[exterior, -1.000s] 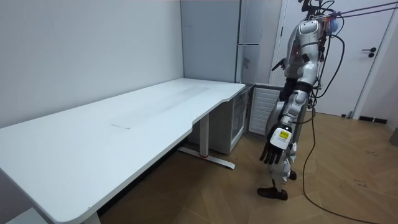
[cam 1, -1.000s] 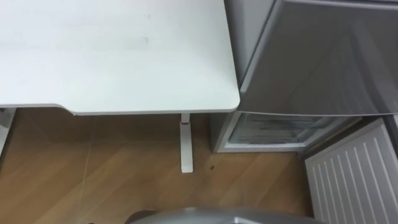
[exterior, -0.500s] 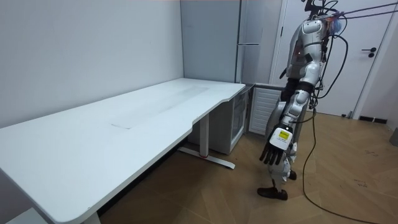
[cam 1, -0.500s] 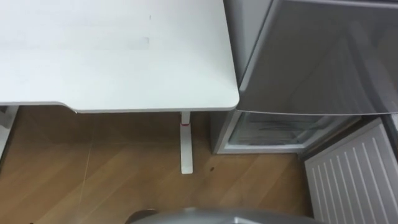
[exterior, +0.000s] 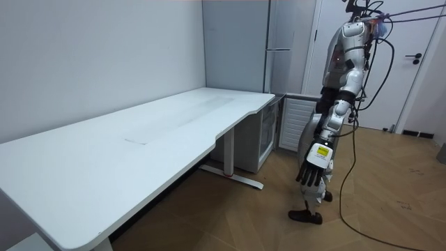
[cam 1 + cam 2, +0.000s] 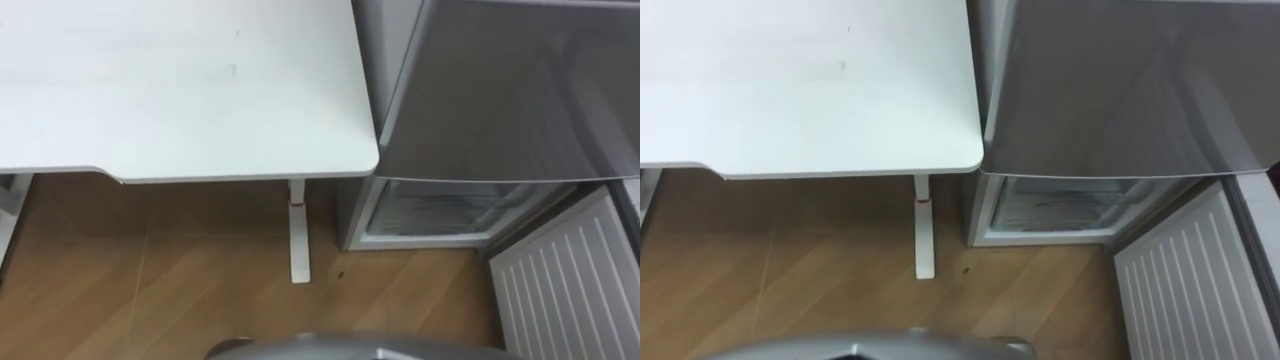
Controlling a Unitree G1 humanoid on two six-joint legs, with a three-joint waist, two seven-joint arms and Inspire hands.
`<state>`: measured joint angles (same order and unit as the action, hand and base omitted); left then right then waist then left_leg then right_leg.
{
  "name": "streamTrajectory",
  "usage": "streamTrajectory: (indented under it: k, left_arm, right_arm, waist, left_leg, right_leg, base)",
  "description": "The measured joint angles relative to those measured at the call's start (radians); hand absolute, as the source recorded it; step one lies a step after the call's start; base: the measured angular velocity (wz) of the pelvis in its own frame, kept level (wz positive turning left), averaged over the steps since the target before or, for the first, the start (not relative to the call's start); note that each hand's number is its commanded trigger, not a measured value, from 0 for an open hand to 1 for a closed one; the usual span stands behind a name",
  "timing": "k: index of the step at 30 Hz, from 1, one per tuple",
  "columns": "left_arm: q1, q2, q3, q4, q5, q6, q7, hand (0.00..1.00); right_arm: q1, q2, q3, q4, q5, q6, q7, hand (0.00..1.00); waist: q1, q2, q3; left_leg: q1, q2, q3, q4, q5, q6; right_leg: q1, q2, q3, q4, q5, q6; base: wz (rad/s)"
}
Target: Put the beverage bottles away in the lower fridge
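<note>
Fridge (image 6: 510,90) at the right edge of the eye views, its grey upper door shut and glossy. Under that door, lower fridge (image 6: 450,212) standing open: pale inside, with faint shelf lines, and too dim to tell what is in it. Lower door (image 6: 565,290) swung out toward the views' lower right corner, its white ribbed inner face up and toward the camera, over the floor (image 6: 150,290) of brown wood. White table (image 6: 180,90) across the upper left, its rounded near right corner just beside the fridge's side wall. Below that corner, one white table leg (image 6: 299,240) with a small red mark near its top and its foot flat on the wood. In the room view, standing upright on the wood floor off the table's far end, close before the fridge and turned toward it, the open white door just beside the legs on the room view's left. Left hand (image 5: 311,166) hanging low beside the thigh on a straight arm, dark fingers loose and pointing down, holding nothing, well apart from the table's edge and from the fridge.
</note>
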<state>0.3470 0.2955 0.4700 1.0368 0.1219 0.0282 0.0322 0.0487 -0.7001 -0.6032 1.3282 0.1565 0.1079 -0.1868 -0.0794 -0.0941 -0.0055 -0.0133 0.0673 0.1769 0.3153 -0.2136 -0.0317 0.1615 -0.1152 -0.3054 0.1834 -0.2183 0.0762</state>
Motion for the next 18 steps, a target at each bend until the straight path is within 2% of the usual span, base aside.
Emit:
streamTrajectory:
  k: [5,7,12,18]
  left_arm:
    - [-0.005,0.027,0.0,-0.002,0.0,0.001,0.003,0.0]
    - [-0.007,0.028,-0.001,-0.008,-0.001,-0.001,0.004,0.0]
    - [-0.005,0.027,-0.003,-0.016,0.0,-0.001,0.004,0.0]
    - [-0.008,0.027,-0.014,-0.016,0.001,-0.002,0.007,0.0]
  right_arm:
    - [0.003,0.0,0.0,0.002,0.0,0.002,0.0,0.0]
    - [0.006,0.0,0.0,0.004,0.002,0.002,0.0,0.0]
    - [0.007,0.0,0.001,0.006,0.003,0.003,-0.006,0.0]
    - [-0.001,0.0,0.003,0.005,0.004,0.0,-0.006,0.0]
  waist:
    - [-0.001,-0.002,0.0028]
    - [-0.002,0.002,0.0053]
    - [0.001,0.011,0.0046]
    - [0.002,0.04,0.0052]
  left_leg:
    - [-0.025,0.014,-0.015,0.026,-0.005,-0.008]
    - [-0.033,0.018,-0.017,0.031,-0.007,-0.011]
    - [-0.048,0.027,-0.018,0.045,-0.012,-0.016]
    - [-0.046,0.026,-0.018,0.047,-0.017,-0.019]
  right_leg:
    - [-0.004,0.019,0.006,-0.014,0.001,-0.009]
    - [-0.007,0.023,0.007,-0.015,0.0,-0.012]
    - [-0.02,0.03,0.005,-0.012,-0.006,-0.019]
    - [-0.016,0.03,0.008,-0.011,-0.006,-0.019]
  base:
    - [0.04]
    - [0.04]
    - [0.0]
    - [0.0]
